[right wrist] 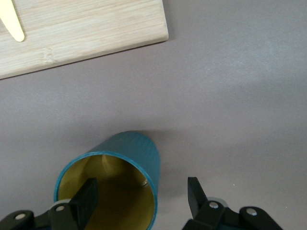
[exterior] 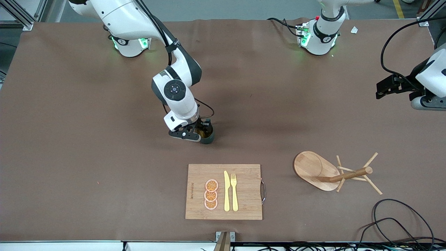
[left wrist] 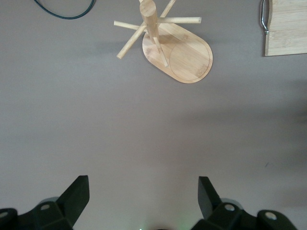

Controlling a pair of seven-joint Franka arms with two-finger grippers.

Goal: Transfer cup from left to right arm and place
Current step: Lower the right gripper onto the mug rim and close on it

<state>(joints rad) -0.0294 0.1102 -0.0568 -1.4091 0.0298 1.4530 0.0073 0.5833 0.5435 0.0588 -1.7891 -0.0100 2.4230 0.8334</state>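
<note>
We see the right gripper (exterior: 195, 133) straddling the upright cup's (exterior: 207, 134) rim on the bench (exterior: 69, 122), apparently unclamped, while the left gripper (exterior: 389, 87) waits open, well apart.

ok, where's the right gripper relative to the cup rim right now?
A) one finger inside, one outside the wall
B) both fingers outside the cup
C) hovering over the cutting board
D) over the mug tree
A: in the right wrist view one finger of the right gripper sits inside the cup, the other outside its wall, not yet closed.
</note>
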